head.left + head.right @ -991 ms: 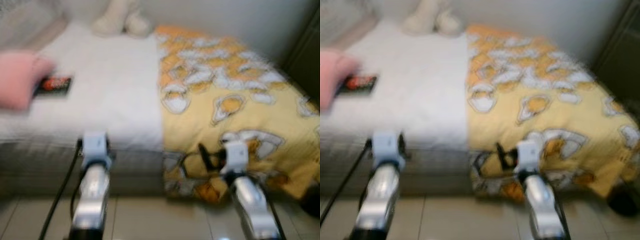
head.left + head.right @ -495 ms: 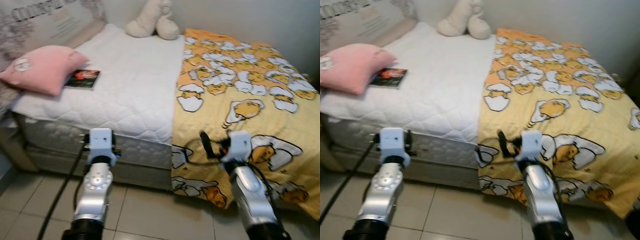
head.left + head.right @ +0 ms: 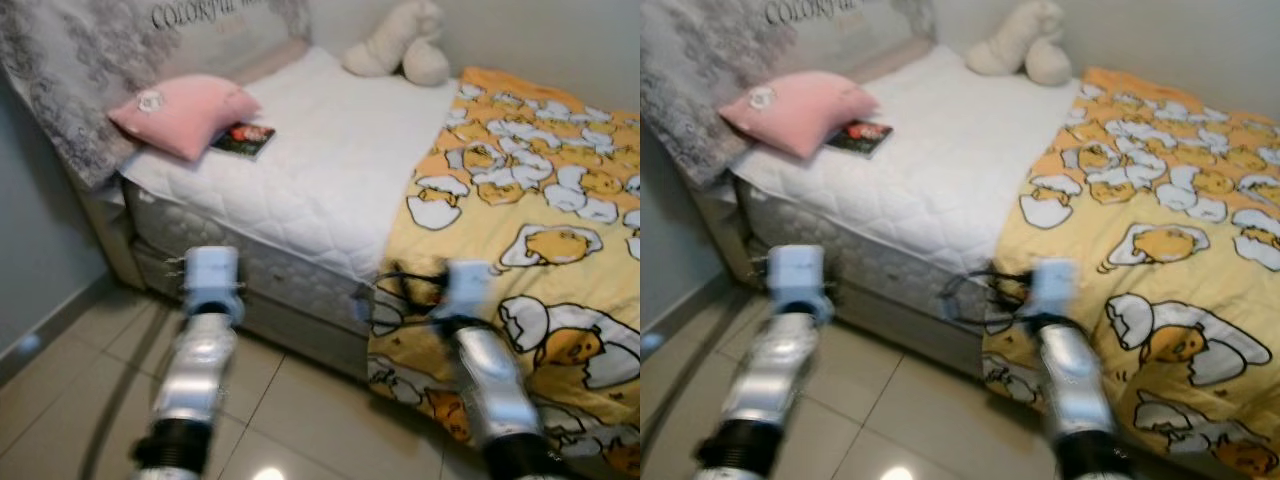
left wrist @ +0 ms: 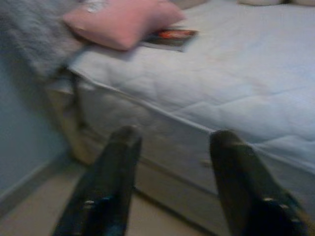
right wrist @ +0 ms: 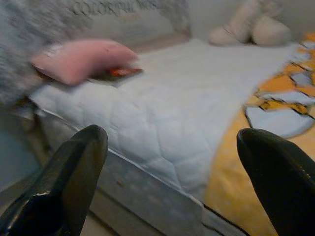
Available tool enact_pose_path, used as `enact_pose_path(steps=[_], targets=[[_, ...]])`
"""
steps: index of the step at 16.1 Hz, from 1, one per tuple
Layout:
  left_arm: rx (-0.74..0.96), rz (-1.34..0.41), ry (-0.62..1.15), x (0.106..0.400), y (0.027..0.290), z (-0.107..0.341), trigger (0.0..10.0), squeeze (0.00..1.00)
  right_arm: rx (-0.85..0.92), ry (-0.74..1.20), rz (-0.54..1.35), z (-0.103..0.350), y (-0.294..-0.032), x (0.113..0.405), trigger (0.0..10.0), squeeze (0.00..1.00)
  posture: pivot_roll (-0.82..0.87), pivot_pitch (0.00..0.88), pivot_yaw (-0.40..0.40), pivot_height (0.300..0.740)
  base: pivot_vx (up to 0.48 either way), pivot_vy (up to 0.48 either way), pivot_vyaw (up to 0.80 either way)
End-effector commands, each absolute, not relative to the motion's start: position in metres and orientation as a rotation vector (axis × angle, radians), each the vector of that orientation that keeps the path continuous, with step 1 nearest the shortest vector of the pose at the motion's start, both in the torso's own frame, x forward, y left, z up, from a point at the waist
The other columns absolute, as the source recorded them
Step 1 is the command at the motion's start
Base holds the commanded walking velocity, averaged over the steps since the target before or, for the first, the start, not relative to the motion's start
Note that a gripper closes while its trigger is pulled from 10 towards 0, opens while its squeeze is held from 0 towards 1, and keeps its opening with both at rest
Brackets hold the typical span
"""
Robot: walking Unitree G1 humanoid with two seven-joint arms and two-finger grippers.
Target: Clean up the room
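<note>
A bed with a white quilted mattress (image 3: 340,170) stands before me. A yellow duvet with egg cartoons (image 3: 540,210) covers its right half and hangs over the near edge. A pink pillow (image 3: 185,112) lies at the head end, with a dark book (image 3: 243,139) tucked beside it. A cream plush toy (image 3: 400,55) sits at the far side by the wall. My left gripper (image 4: 172,140) is open, held low in front of the mattress side. My right gripper (image 5: 172,142) is open wide, near the edge where duvet meets mattress.
A grey patterned headboard (image 3: 90,60) with lettering rises at the left. A grey wall (image 3: 35,250) runs beside it, leaving a narrow strip of beige tiled floor (image 3: 290,420). Black cable (image 3: 400,285) loops by my right wrist.
The camera has swung left, so the bed sits further right and the headboard and left wall have come into view. Both arms have moved, grippers still open.
</note>
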State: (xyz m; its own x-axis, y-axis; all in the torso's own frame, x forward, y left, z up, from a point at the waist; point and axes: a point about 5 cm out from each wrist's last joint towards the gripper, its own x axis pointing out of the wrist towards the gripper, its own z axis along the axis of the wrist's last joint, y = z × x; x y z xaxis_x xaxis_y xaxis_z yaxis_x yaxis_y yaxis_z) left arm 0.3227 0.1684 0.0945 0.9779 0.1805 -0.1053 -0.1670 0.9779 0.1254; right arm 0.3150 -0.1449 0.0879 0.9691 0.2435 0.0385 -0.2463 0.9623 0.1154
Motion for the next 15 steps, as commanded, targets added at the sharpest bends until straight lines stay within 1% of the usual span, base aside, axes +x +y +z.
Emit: enact_pose_path(steps=[1,6,8,9,10,11,14,15], targets=[[0.099,0.149,0.072,0.323,0.158,0.102,10.0,1.00,0.103,-0.008,0.229,0.083,-0.155,0.311,10.0,0.00,0.24,0.000,-0.049,0.740,0.000,0.000,0.56],[0.108,0.202,0.154,0.320,0.166,0.087,10.0,1.00,0.091,0.022,0.249,0.072,-0.154,0.303,10.0,0.00,0.24,0.000,-0.056,0.740,0.000,0.000,0.56],[0.088,0.194,0.161,0.319,0.170,0.084,10.0,1.00,0.078,0.033,0.259,0.069,-0.155,0.301,10.0,0.00,0.24,0.000,-0.060,0.740,0.000,0.000,0.57],[0.025,0.179,0.146,0.318,0.171,0.085,10.0,1.00,0.076,0.035,0.263,0.069,-0.155,0.301,10.0,0.00,0.24,0.000,-0.060,0.740,0.000,-0.319,0.57],[0.059,0.189,0.134,0.318,0.172,0.087,10.0,1.00,0.071,0.035,0.267,0.069,-0.155,0.301,10.0,0.00,0.24,0.000,-0.061,0.740,0.431,0.000,0.56],[0.046,0.208,0.129,0.319,0.174,0.088,10.0,0.00,0.065,0.033,0.274,0.070,-0.154,0.302,10.0,0.00,0.24,0.000,-0.062,0.740,0.439,0.000,0.56],[0.099,0.218,0.102,0.321,0.173,0.093,10.0,0.00,0.070,0.041,0.282,0.069,-0.151,0.303,10.0,0.00,0.24,0.000,-0.062,0.740,0.450,0.000,0.54],[0.154,0.186,0.106,0.318,0.171,0.092,10.0,0.00,0.072,0.042,0.276,0.068,-0.153,0.304,10.0,0.00,0.24,0.000,-0.054,0.740,0.450,0.000,0.51]])
